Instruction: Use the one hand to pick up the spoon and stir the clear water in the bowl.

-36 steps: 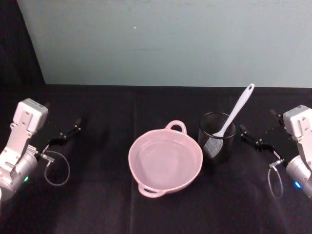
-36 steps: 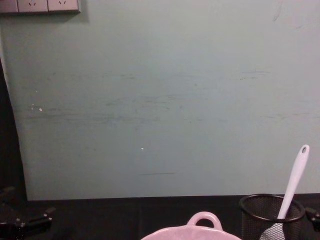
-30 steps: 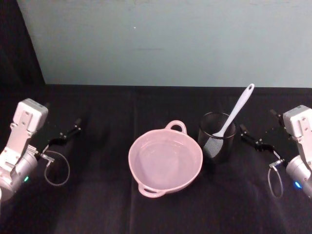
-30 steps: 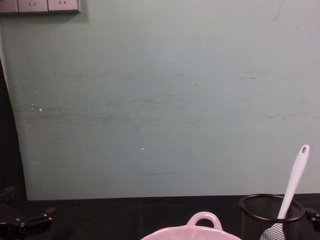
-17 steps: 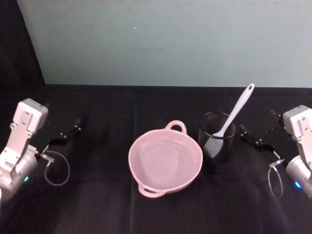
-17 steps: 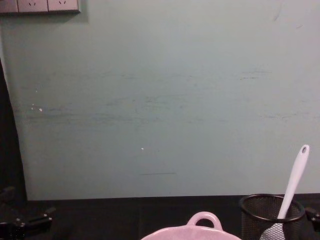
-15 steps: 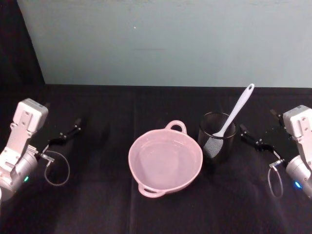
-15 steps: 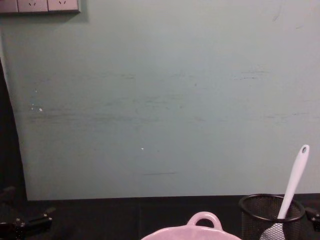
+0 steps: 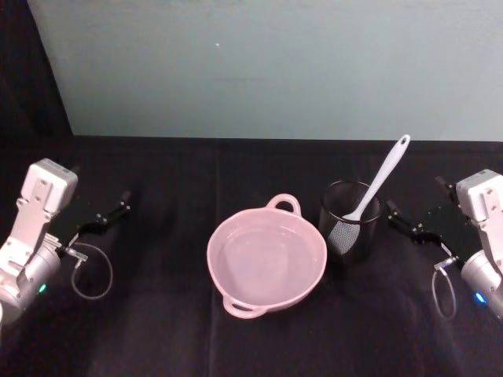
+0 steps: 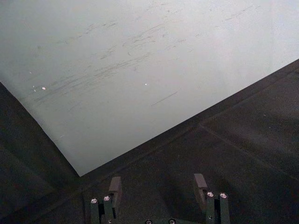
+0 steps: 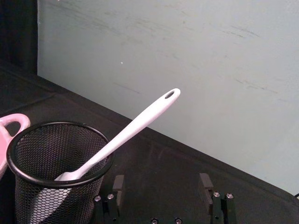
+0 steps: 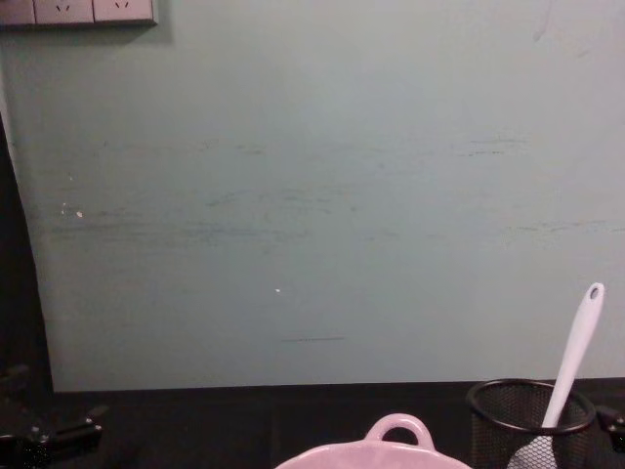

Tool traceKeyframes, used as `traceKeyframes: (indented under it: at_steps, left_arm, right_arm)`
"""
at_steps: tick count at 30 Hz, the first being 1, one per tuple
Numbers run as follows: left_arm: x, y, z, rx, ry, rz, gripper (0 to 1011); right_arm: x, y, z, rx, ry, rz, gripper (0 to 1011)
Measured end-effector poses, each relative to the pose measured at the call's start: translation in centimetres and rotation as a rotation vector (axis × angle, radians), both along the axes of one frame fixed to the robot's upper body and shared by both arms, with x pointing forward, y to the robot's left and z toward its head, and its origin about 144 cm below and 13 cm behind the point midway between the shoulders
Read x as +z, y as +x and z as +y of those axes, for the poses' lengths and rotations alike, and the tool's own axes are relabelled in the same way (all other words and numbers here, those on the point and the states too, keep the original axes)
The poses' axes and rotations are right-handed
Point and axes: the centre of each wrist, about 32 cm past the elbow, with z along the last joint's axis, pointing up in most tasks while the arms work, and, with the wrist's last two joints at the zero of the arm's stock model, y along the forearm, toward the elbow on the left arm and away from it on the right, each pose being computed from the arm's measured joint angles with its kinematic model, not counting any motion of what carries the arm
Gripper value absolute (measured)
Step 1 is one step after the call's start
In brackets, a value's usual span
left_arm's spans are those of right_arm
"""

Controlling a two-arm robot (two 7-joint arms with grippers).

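No change is detectable over the last second: both arms, the spoon [image 9: 377, 182] and the bowl [image 9: 216, 245] occupy the same positions as before. The judgement is that the pick-up step has not started.

The left end effector [image 10: 157, 186] is parked at the left edge of the counter [image 9: 157, 314], well apart from the bowl. Its fingers stand apart and hold nothing.

The pink bowl sits at the counter's centre. Just to its right stands the black wire-mesh cup [image 9: 350, 236]. The spoon rests inside it, blade down, handle tilted up and to the right.

The right end effector [image 11: 161, 183] sits near the cup, on its right side. Its fingers stand apart, touching neither cup nor spoon. It is the better placed to reach the handle.
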Motion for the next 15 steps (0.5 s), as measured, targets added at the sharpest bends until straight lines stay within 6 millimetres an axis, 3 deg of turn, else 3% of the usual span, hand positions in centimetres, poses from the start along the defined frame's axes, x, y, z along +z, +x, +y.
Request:
traceKeyframes:
  at_steps: [7,15]
  left_arm:
    - [0.0,0.0,0.0,0.0,0.0,0.0,1005]
    - [0.0,0.0,0.0,0.0,0.0,0.0,1005]
  right_arm:
    - [0.1,-0.1,0.0,0.0,0.002,-0.001,1002]
    - [0.7,-1.7,-0.7,-0.012,0.046,0.001,1003]
